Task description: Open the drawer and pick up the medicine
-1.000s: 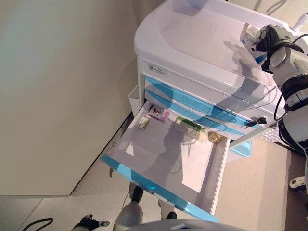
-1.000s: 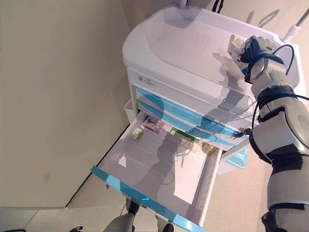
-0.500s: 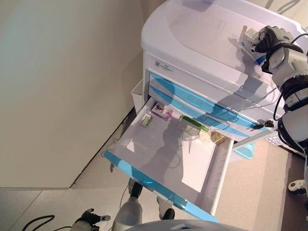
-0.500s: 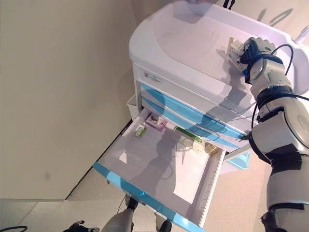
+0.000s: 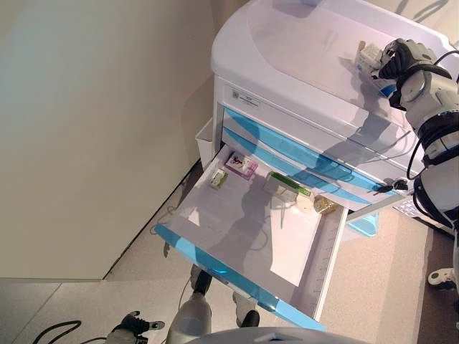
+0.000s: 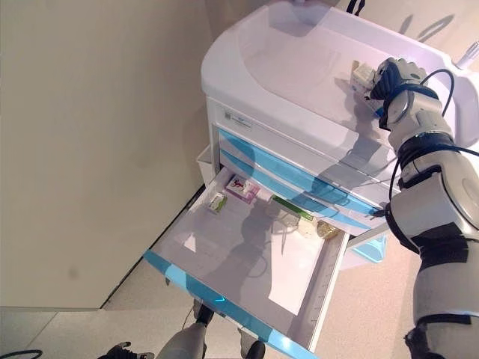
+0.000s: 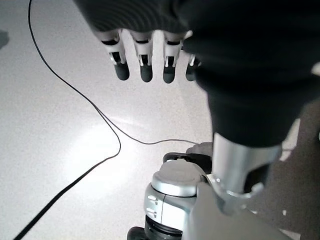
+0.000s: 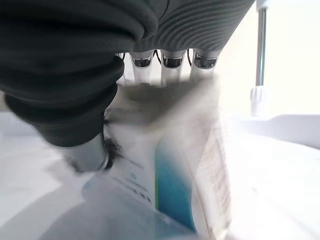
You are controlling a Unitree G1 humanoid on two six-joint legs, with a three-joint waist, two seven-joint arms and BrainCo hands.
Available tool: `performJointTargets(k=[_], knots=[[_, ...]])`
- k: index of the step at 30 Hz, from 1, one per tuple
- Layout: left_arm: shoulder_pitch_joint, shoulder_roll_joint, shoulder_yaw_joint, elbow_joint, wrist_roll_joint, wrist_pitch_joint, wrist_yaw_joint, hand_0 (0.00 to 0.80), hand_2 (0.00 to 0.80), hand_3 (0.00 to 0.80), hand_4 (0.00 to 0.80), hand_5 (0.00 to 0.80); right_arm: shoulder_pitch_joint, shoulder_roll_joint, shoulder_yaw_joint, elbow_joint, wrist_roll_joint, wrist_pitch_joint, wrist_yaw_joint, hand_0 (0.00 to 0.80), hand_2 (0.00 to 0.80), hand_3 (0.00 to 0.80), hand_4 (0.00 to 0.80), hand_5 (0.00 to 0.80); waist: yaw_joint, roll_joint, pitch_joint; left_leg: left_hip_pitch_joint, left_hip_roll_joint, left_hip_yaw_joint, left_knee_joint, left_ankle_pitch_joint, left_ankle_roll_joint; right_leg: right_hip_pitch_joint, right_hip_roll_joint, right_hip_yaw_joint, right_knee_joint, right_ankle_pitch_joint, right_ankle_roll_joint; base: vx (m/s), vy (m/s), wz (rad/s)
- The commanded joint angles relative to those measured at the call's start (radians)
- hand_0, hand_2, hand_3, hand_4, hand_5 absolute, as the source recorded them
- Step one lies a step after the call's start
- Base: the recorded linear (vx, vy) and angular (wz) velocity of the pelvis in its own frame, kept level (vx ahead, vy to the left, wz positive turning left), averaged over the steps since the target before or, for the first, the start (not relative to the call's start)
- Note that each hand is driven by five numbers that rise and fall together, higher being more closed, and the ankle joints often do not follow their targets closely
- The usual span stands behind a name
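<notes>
My right hand [image 5: 403, 59] is over the right part of the white cart top [image 5: 301, 50], letting go of a white-and-blue medicine box [image 5: 370, 56]. The right wrist view shows that box [image 8: 172, 165] close up, between thumb and fingers [image 8: 172, 62]. The bottom drawer [image 5: 240, 276], with a blue front, stands pulled far out. At its back lie a pink box [image 5: 240, 166], a small green-and-white box [image 5: 217, 179], a long green box [image 5: 290, 188] and two small packs [image 5: 315, 205]. My left hand [image 7: 145, 60] hangs low over the floor with straight fingers, holding nothing.
Two shut blue-fronted drawers [image 5: 301, 154] sit above the open one. A key [image 5: 393, 185] sticks out at the cart's right front. A white bin [image 5: 204, 140] hangs on the cart's left side, a blue bin [image 5: 362, 223] on its right. A beige wall [image 5: 93, 129] stands left.
The camera shifted early on. Since half a second ago my right hand has tipped the box over and brought it a little closer to the cart top. The drawer stays open.
</notes>
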Motion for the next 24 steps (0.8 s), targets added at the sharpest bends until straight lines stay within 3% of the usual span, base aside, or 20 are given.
performJointTargets(k=[1, 11, 15, 24], knots=[[-0.018, 0.015, -0.019, 0.037, 0.025, -0.001, 0.006, 0.000, 0.000, 0.000, 0.000, 0.000, 0.002, -0.007, 0.021, -0.016, 0.011, -0.016, -0.027, 0.000, 0.000, 0.000, 0.000, 0.000, 0.009, -0.008, 0.014, 0.039, -0.008, 0.045, 0.003, -0.066, 0.004, -0.086, -0.078, -0.010, 0.071, 0.105, 0.068, 0.000, 0.000, 0.00], [-0.016, 0.016, -0.002, 0.035, 0.032, -0.002, 0.023, 0.000, 0.000, 0.000, 0.000, 0.000, -0.038, -0.132, -0.068, -0.220, 0.101, -0.035, -0.192, 0.000, 0.000, 0.000, 0.000, 0.000, -0.023, -0.004, -0.006, 0.067, -0.006, 0.064, -0.001, -0.076, 0.006, -0.071, -0.079, 0.003, 0.079, 0.099, 0.071, 0.000, 0.000, 0.00], [-0.009, 0.011, 0.012, 0.031, 0.043, 0.002, 0.039, 0.000, 0.000, 0.000, 0.000, 0.000, -0.007, -0.235, -0.179, -0.388, 0.138, -0.040, -0.293, 0.000, 0.000, 0.000, 0.000, 0.000, -0.044, 0.002, -0.023, 0.094, -0.002, 0.080, -0.003, -0.089, 0.009, -0.053, -0.080, 0.015, 0.079, 0.094, 0.073, 0.028, 0.014, 0.00], [0.020, -0.003, 0.027, 0.044, 0.082, 0.016, 0.044, 0.000, 0.000, 0.000, 0.000, 0.000, 0.149, -0.305, -0.412, -0.607, 0.299, -0.106, -0.354, 0.000, 0.000, 0.000, 0.000, 0.000, -0.089, 0.018, -0.058, 0.155, 0.003, 0.141, -0.007, -0.114, 0.013, -0.026, -0.076, 0.066, 0.069, 0.096, 0.077, 0.026, 0.022, -0.22]])
